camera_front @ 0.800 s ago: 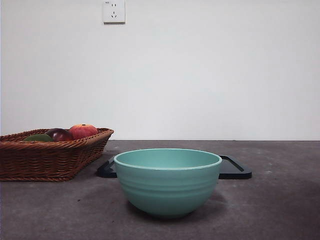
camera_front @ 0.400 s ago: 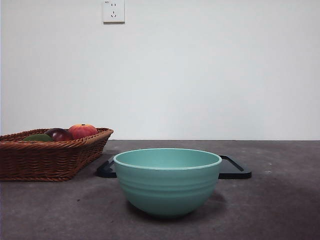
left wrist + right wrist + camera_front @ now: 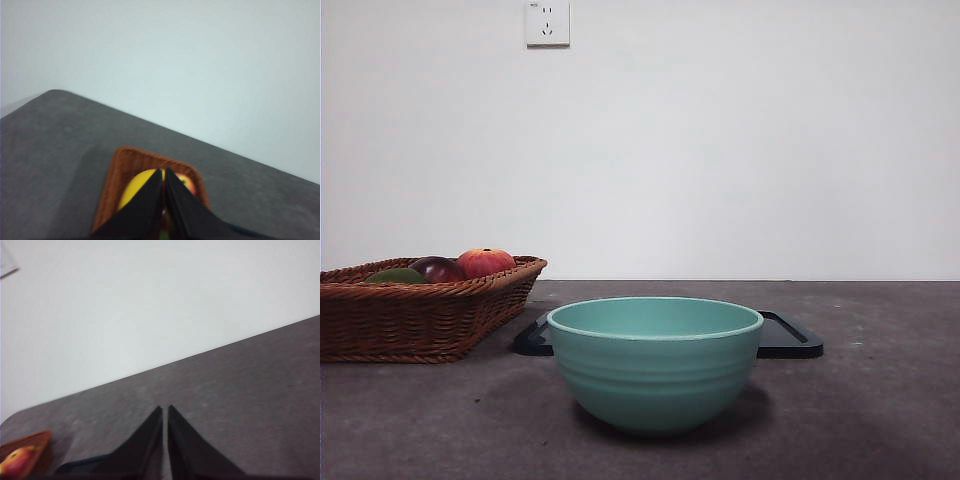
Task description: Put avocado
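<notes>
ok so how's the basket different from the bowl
The basket is brown woven wicker; the bowl is smooth teal. The basket is low and wide, with slanted sides; the bowl is round and deep. The basket holds fruit, including the avocado; this low view does not show the bowl's inside. The basket sits left and farther back, the bowl nearer, in front of a black tray. Both rest upright on the table.

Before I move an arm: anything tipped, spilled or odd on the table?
Nothing stands out. The dull green avocado lies in the brown wicker basket with two red fruits; the teal ribbed bowl stands upright before the black flat tray.
</notes>
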`<state>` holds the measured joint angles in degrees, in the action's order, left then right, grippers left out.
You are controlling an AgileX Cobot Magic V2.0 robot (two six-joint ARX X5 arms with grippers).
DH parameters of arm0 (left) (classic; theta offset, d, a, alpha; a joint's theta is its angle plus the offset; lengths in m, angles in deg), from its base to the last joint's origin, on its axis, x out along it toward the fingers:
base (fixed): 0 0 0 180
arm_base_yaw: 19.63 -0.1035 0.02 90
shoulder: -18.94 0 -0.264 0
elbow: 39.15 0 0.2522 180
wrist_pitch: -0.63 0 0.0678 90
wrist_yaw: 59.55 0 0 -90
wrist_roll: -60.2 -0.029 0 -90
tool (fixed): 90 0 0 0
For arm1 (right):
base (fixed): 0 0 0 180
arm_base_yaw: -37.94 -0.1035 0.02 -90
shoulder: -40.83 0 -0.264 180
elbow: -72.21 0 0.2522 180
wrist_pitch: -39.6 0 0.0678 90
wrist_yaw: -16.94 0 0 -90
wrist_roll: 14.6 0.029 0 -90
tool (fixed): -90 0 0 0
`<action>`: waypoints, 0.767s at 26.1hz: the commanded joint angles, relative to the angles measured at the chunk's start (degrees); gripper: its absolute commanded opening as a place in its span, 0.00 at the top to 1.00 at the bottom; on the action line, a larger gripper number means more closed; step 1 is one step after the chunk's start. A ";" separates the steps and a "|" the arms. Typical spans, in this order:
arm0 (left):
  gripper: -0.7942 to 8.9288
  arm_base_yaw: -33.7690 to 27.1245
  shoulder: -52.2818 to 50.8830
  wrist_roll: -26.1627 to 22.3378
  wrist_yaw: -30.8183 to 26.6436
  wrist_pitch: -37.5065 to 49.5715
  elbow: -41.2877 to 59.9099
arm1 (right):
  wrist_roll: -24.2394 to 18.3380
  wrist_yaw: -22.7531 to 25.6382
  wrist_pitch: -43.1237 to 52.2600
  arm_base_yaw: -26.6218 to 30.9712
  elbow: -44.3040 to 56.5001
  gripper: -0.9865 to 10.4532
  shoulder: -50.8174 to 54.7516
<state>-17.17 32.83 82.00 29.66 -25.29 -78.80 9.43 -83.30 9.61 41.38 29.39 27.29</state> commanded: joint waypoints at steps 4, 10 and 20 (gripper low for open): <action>0.91 1.44 8.92 0.20 7.91 -5.55 -12.72 | -2.40 -7.91 -4.85 0.07 -9.38 0.90 -9.60; 0.91 2.69 15.76 -1.97 17.49 -8.17 -21.86 | -5.55 -13.46 -9.09 -2.43 -16.81 0.90 -16.06; 0.91 2.82 21.07 -10.62 33.18 -15.39 -30.45 | -18.88 -15.06 -19.52 -11.85 -23.63 0.90 -17.46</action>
<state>-14.48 53.75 74.07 61.61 -40.88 -107.76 -5.45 -98.01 -9.65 29.97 6.66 10.14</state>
